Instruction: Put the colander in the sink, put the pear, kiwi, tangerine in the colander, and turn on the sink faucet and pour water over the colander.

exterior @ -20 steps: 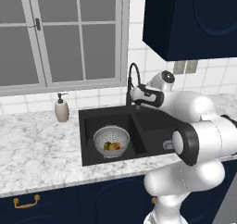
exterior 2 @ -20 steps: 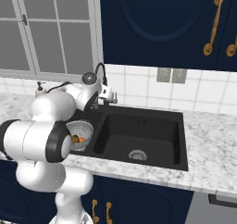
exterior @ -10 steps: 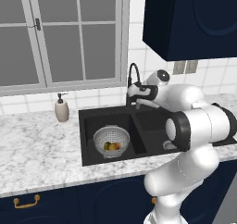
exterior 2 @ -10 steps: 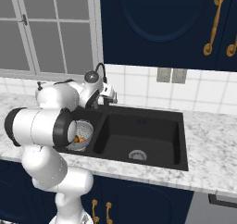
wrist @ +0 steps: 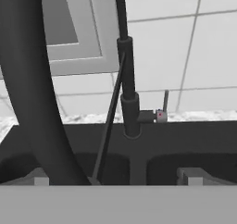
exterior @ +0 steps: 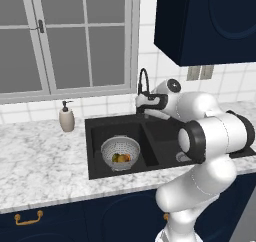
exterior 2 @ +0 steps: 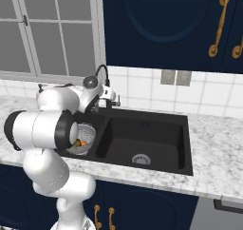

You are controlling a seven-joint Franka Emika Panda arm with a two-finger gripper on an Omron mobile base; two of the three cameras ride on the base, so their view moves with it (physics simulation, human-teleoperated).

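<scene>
The gripper (exterior: 141,104) hung spread wide and empty at frame centre, near the sink faucet (wrist: 129,102). Its small side lever (wrist: 163,108), centre-right in the hand view, looked rigid, slim and light-turning: probably best nudged at its tip.

Colander (exterior: 120,152) with fruit in sink (exterior: 97,131)

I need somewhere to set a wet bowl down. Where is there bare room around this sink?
Free: the counter between the soap dispenser and the sink; the right basin; the counter right of it. Crowded: the left basin, holding the colander with fruit, and the faucet, where the gripper hangs.
</scene>
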